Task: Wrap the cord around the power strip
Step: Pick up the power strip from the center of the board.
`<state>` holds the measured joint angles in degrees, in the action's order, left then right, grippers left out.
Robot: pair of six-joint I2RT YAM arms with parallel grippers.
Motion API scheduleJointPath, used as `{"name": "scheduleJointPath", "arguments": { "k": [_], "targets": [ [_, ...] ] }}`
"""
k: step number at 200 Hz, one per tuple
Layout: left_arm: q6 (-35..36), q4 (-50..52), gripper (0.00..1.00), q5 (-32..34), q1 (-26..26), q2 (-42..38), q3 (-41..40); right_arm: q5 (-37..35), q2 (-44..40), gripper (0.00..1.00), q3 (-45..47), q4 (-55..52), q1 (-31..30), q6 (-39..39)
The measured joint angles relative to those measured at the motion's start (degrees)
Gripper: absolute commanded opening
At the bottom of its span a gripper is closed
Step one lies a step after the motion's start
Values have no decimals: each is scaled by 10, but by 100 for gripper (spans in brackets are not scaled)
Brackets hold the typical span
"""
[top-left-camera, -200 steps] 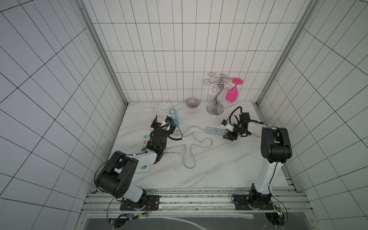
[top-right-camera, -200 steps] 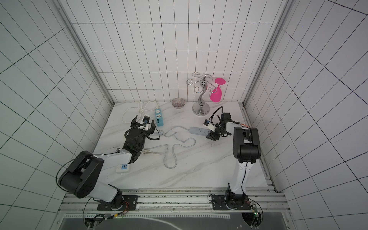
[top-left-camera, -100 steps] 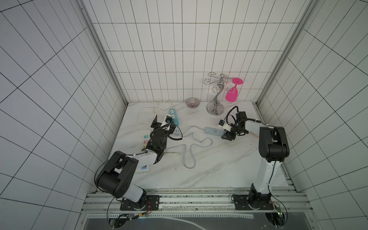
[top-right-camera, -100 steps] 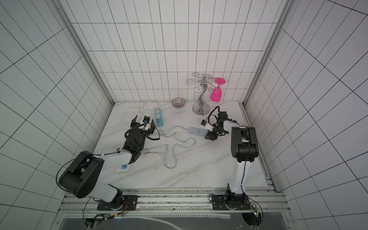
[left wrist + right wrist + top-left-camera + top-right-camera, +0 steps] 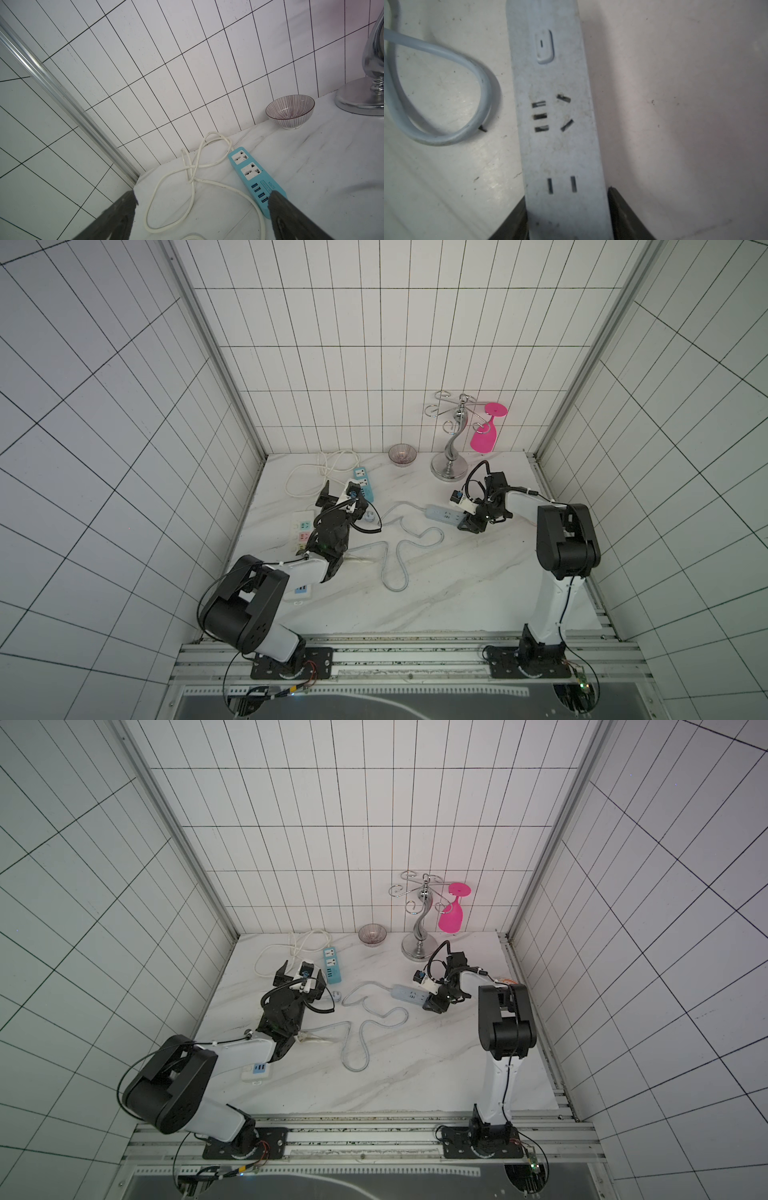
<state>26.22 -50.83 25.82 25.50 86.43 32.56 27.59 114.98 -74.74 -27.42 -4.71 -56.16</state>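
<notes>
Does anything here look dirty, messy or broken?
The pale grey-blue power strip looks grimy, with brownish smudges around its sockets. Its cord sprawls in loose loops across the marble table, not wrapped.

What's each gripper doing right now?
Left gripper: open, holding nothing.
Right gripper: closed on the end of the power strip.

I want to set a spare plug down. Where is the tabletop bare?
Widest: the front of the table, between the loops of the cord and the front rail. Smaller: between the power strip and the bowl. Crowded: the back left corner, with the turquoise strip, white cables and left pincer.
</notes>
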Motion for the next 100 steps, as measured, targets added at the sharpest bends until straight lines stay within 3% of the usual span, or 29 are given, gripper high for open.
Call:
{"name": "scheduleJointPath", "arguments": {
  "k": [42, 60, 85, 100],
  "targets": [
    [0, 1, 98, 0, 0, 0, 0, -4, 4, 29, -11, -16, -3, 12],
    [2, 3, 98, 0, 0, -1, 0, -5, 7, 11, -17, -23, -3, 13],
    [3, 6, 98, 0, 0, -2, 0, -5, 8, 0, -21, -28, -3, 17],
    [4, 9, 98, 0, 0, -4, 0, -5, 8, 0, -22, -30, -3, 20]
  ]
}}
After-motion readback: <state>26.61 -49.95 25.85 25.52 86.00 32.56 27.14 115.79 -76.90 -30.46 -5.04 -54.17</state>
